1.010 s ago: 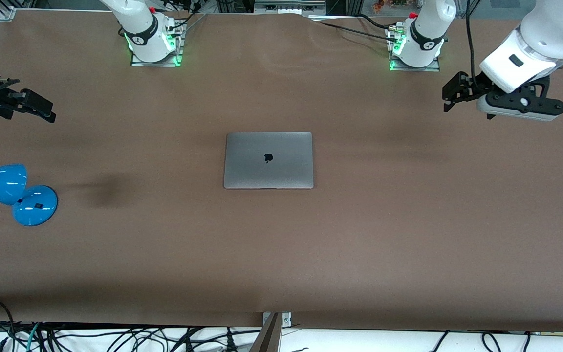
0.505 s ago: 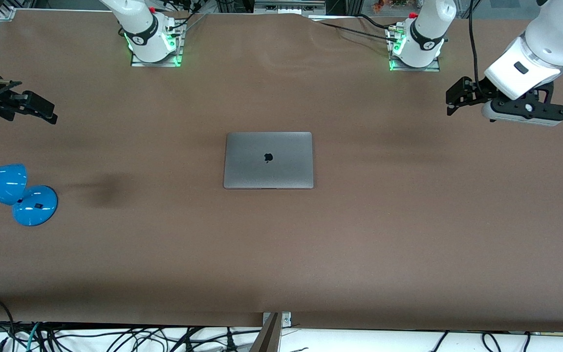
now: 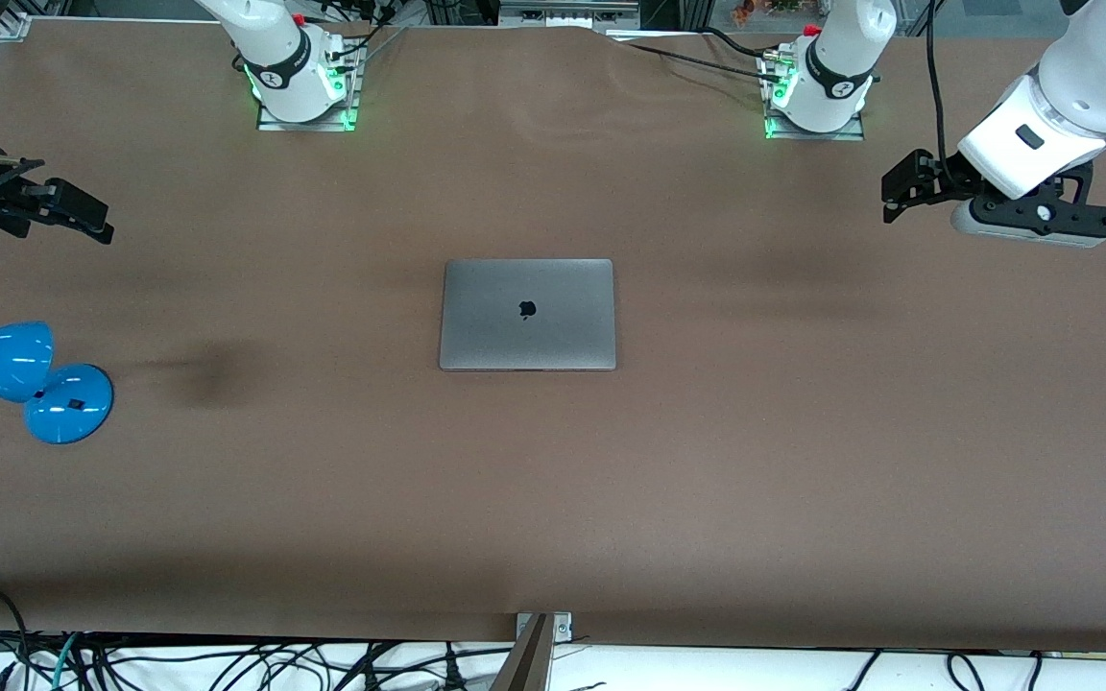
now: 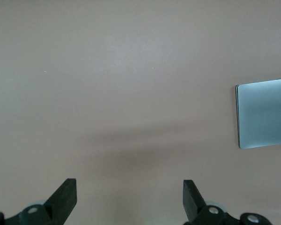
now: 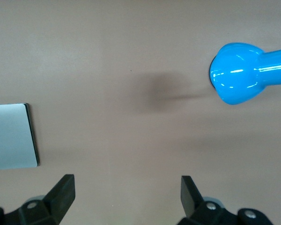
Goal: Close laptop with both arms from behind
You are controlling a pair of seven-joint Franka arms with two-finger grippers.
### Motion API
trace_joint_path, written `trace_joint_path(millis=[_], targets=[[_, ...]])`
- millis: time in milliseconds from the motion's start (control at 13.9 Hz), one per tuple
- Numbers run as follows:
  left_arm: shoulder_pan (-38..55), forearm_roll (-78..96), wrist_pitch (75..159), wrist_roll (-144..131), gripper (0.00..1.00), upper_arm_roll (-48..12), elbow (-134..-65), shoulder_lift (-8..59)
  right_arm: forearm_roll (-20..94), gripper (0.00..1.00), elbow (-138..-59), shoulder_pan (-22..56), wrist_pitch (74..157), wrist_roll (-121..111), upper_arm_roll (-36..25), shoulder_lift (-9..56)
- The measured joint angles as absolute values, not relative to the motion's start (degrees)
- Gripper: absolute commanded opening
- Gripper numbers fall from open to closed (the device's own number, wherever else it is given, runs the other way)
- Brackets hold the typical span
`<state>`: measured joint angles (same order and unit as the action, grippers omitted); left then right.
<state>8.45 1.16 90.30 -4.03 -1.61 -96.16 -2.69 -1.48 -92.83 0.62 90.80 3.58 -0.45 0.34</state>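
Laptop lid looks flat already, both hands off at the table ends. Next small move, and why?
Probably none toward the laptop: its lid lies flat, logo up, so the closing looks done. The left hand hangs open over the table's left-arm end, the right hand open over the right-arm end above the blue lamp. I'd just park both arms where they are.

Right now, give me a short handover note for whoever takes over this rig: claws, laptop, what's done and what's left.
Left claw: open, empty, up in the air over bare table at the left arm's end.
Right claw: open, empty, over the table at the right arm's end, above the blue lamp.
Laptop: mid-table, lid flat down, logo up, touched by neither claw.
Done: laptop is closed.
Left: nothing on the laptop; both arms are clear of it.
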Motion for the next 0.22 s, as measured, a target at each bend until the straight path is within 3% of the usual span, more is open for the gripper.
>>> trace_joint_path(millis=[216], targets=[[8.44, 1.16, 90.13, -4.03, 1.00, -1.40, -96.16, -2.56, -1.48, 1.00, -92.83, 0.62, 90.90, 3.58, -0.45, 0.34]])
